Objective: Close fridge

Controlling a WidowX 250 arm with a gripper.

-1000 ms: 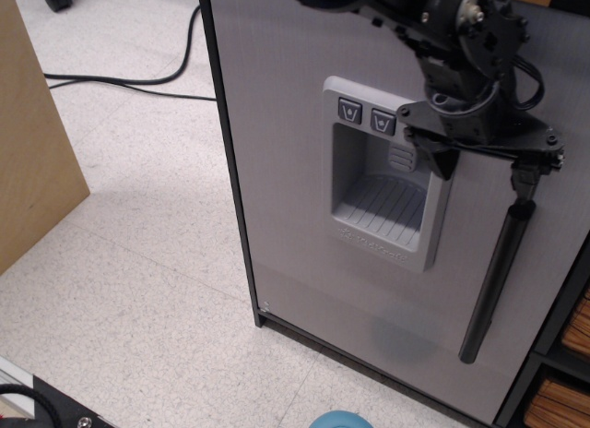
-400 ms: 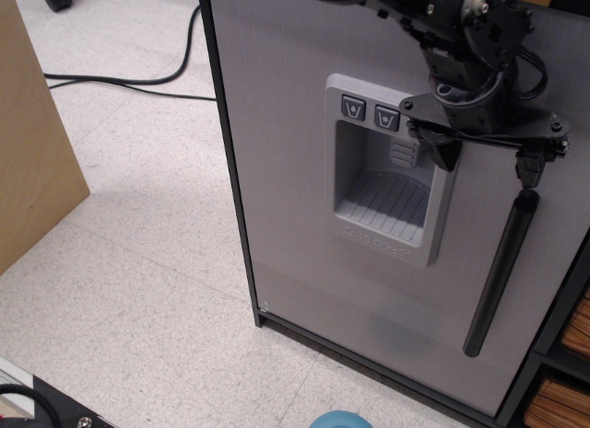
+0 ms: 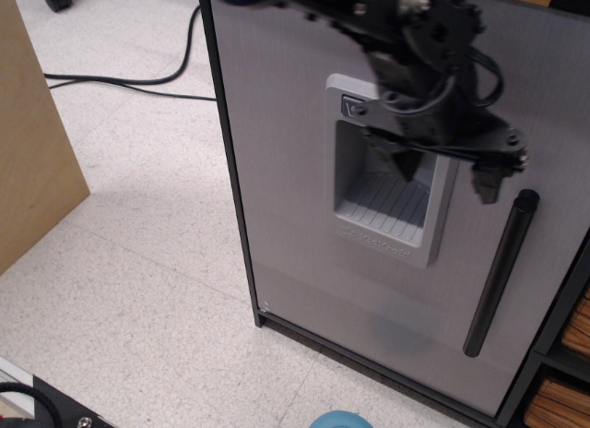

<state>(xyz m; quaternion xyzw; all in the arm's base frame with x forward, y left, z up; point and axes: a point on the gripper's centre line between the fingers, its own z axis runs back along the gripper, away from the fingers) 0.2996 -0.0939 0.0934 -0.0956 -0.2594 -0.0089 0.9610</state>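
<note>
Standing shut at the right of the view, the fridge (image 3: 304, 290) presented its light grey door flush against the dark frame edge on its left side. A recessed dispenser panel (image 3: 387, 193) sat in the upper middle of the door, with one button visible at its top left corner. The black bar handle (image 3: 500, 273) ran at a slant down the right part of the door, its upper end just below the arm's hardware.

The gripper (image 3: 442, 165) hung in front of the dispenser panel, covering its upper right portion. Its fingers were spread wide, one (image 3: 389, 151) over the recess and the other (image 3: 487, 184) just above the handle top, gripping nothing. Whether either finger touched the door could not be determined.

A black cable (image 3: 138, 77) lay across the speckled floor (image 3: 138, 290) at upper left. A wooden panel (image 3: 32, 160) stood at the left edge. A dark shelf unit (image 3: 562, 354) with wooden slats adjoined the fridge at lower right.
</note>
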